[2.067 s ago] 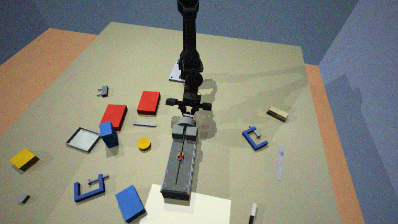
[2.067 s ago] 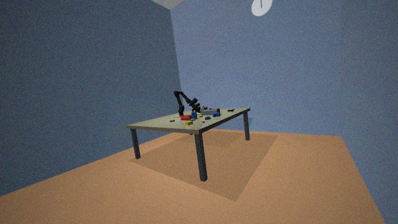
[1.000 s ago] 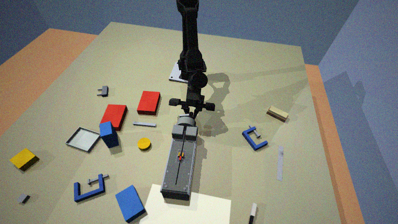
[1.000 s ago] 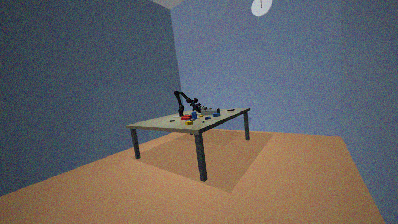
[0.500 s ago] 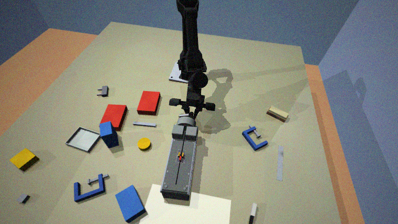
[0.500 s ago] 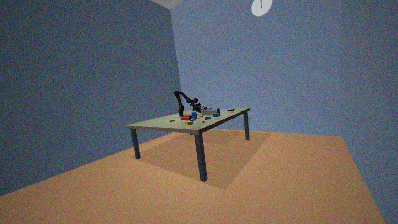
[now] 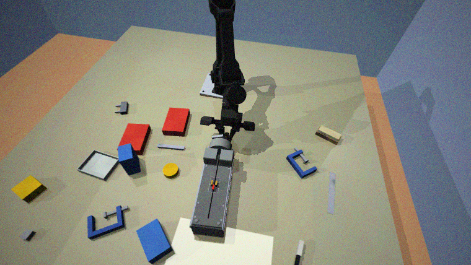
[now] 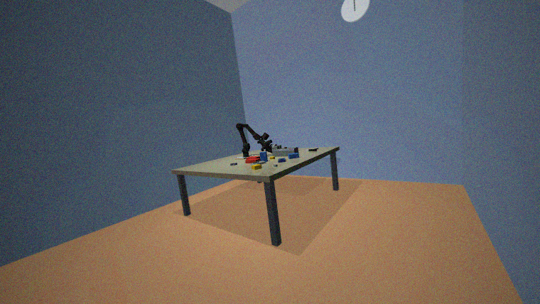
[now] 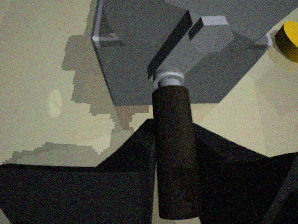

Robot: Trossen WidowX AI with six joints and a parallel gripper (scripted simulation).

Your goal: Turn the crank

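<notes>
The grey crank machine (image 7: 219, 200) (image 8: 283, 151) stands on the table, its crank end toward the arm. In the top view the red pointer (image 7: 213, 187) sits in the slot just below the two brass marks, left (image 7: 211, 182) and right (image 7: 215, 182), slightly toward the end away from the crank. My gripper (image 7: 226, 136) (image 9: 164, 125) is shut on the dark crank handle (image 9: 172, 107), with a finger on each side. In the wrist view the grey crank arm (image 9: 186, 56) slants up and right from the handle. The pointer is hidden in the wrist view.
A yellow disc (image 7: 170, 169) (image 9: 290, 42) and a grey bar (image 7: 170, 147) lie left of the machine. Further left are red blocks (image 7: 176, 121) (image 7: 135, 136) and an upright blue block (image 7: 129, 159). A blue clamp (image 7: 304, 162) lies right; white paper (image 7: 250, 250) lies at the machine's near end.
</notes>
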